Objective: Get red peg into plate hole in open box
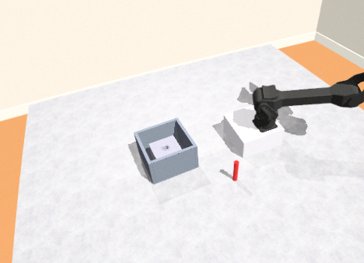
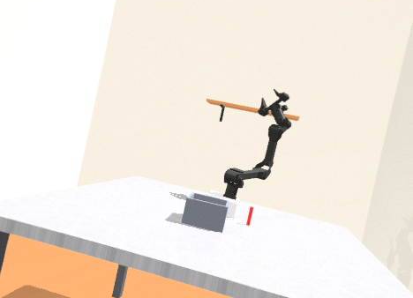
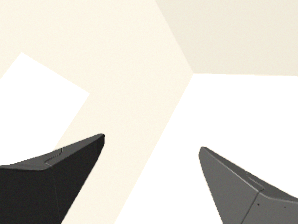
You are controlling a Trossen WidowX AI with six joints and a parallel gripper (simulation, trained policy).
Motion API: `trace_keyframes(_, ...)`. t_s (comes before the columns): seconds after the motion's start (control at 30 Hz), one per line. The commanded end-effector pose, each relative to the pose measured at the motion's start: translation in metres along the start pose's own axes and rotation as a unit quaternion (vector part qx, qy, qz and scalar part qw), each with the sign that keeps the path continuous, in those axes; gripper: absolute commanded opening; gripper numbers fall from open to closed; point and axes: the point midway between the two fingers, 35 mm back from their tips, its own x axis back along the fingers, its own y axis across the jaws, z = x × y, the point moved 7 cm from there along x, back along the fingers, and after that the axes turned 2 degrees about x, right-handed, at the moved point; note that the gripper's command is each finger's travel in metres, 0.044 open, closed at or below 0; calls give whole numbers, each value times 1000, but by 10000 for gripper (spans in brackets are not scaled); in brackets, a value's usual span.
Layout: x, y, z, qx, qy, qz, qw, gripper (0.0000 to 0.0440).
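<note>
The red peg (image 1: 236,170) (image 2: 250,216) stands upright on the table, to the right of the open box. The grey-blue box (image 1: 175,168) (image 2: 205,213) stands open at the top. The pale plate (image 1: 156,149) with a small round hole (image 1: 166,147) lies at its bottom, and nothing is in the hole. My gripper (image 2: 269,95) (image 3: 152,144) is open and empty, raised high above the table and far from the peg and box. It is out of frame in the top view. In the wrist view only walls and bright surfaces show behind the two spread fingers.
A white block (image 1: 262,142) (image 2: 231,210) carries the arm's base behind the peg and box. The black arm (image 1: 303,97) (image 2: 270,151) rises from it. An orange-brown bar (image 2: 238,106) shows behind the gripper in the exterior view.
</note>
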Motion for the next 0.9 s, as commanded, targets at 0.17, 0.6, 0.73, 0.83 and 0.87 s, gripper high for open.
trace_keyframes(0.17,-8,11,41,69,52,-10,996,440)
trace_keyframes(0.6,-10,40,188,182,236,-58,953,440)
trace_keyframes(0.73,-2,44,232,212,293,-70,930,440)
trace_keyframes(0.83,8,46,265,234,335,-79,909,440)
trace_keyframes(0.87,11,46,276,240,349,-82,902,440)
